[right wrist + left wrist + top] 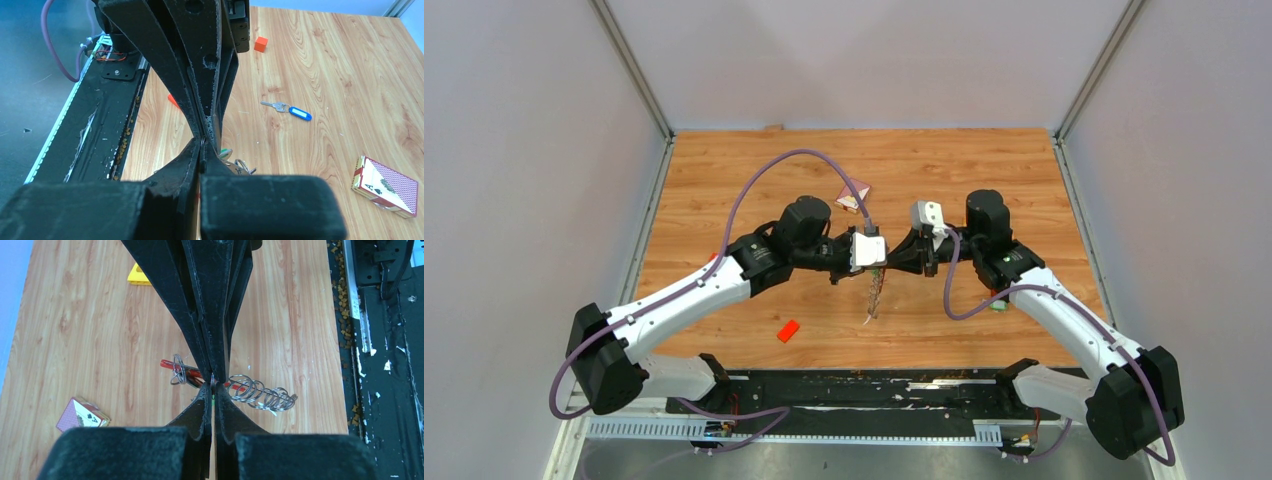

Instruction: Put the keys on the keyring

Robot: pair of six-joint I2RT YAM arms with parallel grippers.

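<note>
Both shut — left pincer [212, 390], right pincer [202, 145] (keyring [260, 392] pinched).

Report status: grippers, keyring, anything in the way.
Left gripper, right gripper: jaws shut, tip to tip on keyring. It dangles below. Blue-tagged key lies apart; nothing blocking.

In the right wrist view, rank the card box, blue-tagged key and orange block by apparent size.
1. card box
2. blue-tagged key
3. orange block, though it lies farthest from the camera, so that rank is unsure
</note>
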